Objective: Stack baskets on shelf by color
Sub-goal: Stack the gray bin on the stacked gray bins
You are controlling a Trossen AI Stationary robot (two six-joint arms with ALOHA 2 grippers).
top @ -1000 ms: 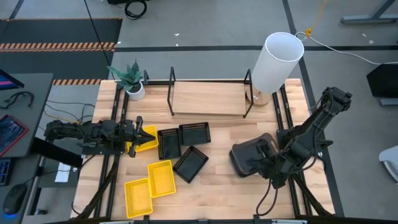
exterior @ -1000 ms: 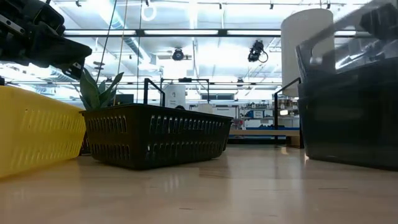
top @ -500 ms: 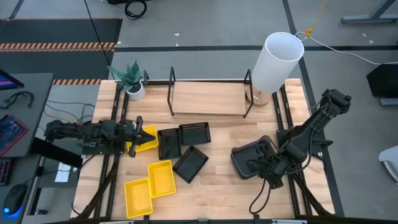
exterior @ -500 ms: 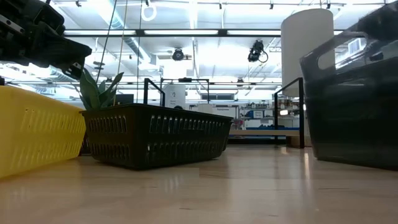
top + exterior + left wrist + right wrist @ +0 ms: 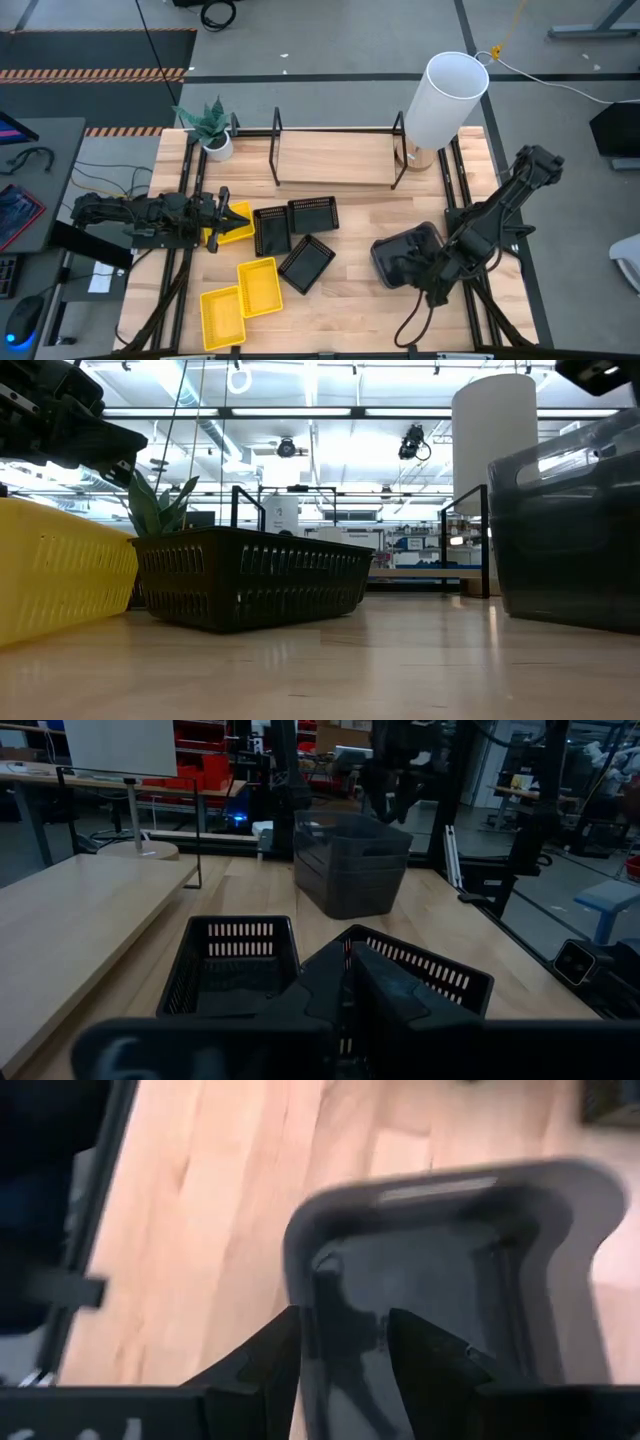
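A nested stack of dark grey baskets (image 5: 403,257) (image 5: 350,860) stands flat on the table at the right. My right gripper (image 5: 345,1350) is open at the stack's near-right end, one finger outside its end wall (image 5: 300,1270) and one inside. My left gripper (image 5: 224,213) (image 5: 345,982) hovers shut and empty above a yellow basket (image 5: 238,227) at the left. Two more yellow baskets (image 5: 258,285) (image 5: 221,315) and three black baskets (image 5: 270,229) (image 5: 313,213) (image 5: 306,263) lie on the table. The shelf (image 5: 335,160) at the back holds nothing. My right gripper has its fingers (image 5: 268,1355) on either side of the grey basket's end wall (image 5: 300,1295), pointing down. I cannot tell whether either finger touches the wall. The stack rests on the table.
A white lamp (image 5: 445,98) stands at the shelf's right end and a potted plant (image 5: 211,130) at its left end. Bare wood lies between the black baskets and the grey stack.
The grey stack's top basket was tilted with its near end raised and has come down into the stack. My right gripper has opened at the stack's rim.
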